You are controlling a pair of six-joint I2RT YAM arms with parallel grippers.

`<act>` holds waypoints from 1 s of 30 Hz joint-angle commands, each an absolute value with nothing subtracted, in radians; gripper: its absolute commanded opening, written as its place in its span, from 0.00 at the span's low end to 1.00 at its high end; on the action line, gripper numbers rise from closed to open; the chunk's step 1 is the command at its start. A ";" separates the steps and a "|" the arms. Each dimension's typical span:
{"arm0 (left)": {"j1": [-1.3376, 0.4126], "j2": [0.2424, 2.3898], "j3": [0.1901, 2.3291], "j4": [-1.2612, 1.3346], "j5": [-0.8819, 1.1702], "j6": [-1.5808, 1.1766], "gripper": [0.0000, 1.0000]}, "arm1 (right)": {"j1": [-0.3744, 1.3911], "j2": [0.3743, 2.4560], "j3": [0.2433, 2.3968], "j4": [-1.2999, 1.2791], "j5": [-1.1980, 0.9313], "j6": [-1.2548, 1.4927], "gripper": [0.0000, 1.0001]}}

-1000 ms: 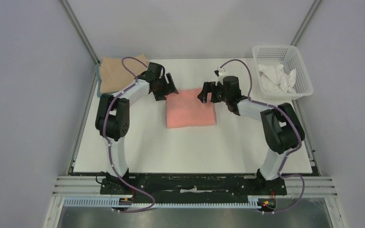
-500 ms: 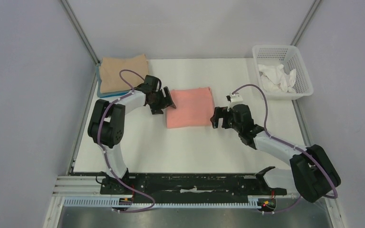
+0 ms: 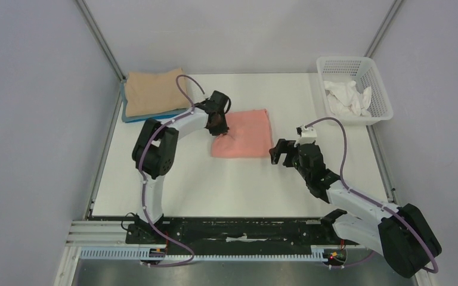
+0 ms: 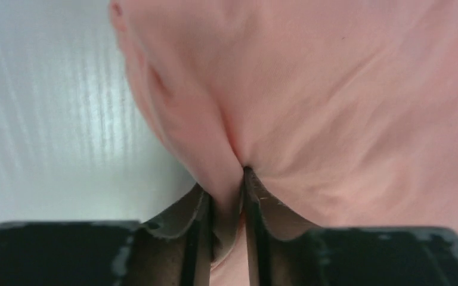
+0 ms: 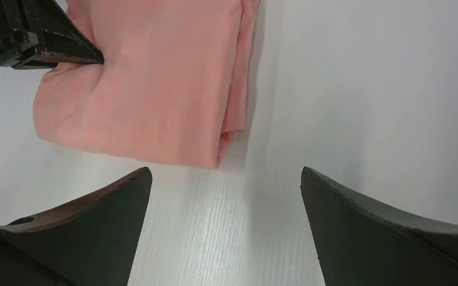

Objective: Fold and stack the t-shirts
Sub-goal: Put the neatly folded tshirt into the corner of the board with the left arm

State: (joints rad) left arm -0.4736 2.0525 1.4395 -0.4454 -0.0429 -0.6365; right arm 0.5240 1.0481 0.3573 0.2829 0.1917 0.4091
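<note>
A salmon-pink t-shirt (image 3: 243,134) lies folded into a rectangle at the middle of the table. My left gripper (image 3: 219,124) sits at its left edge, shut on a pinched ridge of the pink cloth (image 4: 310,101), which bunches up between the two fingers (image 4: 256,196). My right gripper (image 3: 279,152) hovers just off the shirt's near right corner (image 5: 219,156), open wide with only bare table between its fingers. A tan t-shirt (image 3: 154,91) rests folded on a blue one (image 3: 155,117) at the back left.
A white lattice basket (image 3: 346,60) holding crumpled white cloth (image 3: 349,98) stands at the back right corner. Frame posts rise at both back corners. The left gripper's black finger (image 5: 36,36) shows in the right wrist view, at the shirt's left edge.
My left gripper came down onto the pink shirt's left edge and closed on the cloth. The right arm pulled back toward the near right, still open.
</note>
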 commanded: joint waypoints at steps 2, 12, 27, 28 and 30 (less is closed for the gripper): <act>-0.581 2.237 1.572 -0.726 -0.306 -0.655 0.02 | 0.529 1.012 0.314 0.379 0.229 0.454 0.98; -0.623 2.141 1.736 -0.727 -0.728 -0.444 0.02 | 0.529 0.995 0.282 0.430 0.226 0.397 0.98; -0.518 2.219 2.054 -0.577 -1.005 -0.041 0.02 | 0.525 1.114 0.333 0.508 0.276 0.283 0.98; -0.508 2.215 2.062 -0.562 -1.001 -0.021 0.02 | 0.523 1.127 0.339 0.514 0.277 0.277 0.98; -0.485 2.206 2.078 -0.523 -1.006 0.033 0.02 | 0.522 1.150 0.352 0.518 0.280 0.265 0.98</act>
State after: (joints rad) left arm -0.5350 2.2299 2.0018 -0.6346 -0.9192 -0.1238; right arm 0.5243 1.1179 0.2924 0.4496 0.2470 0.3107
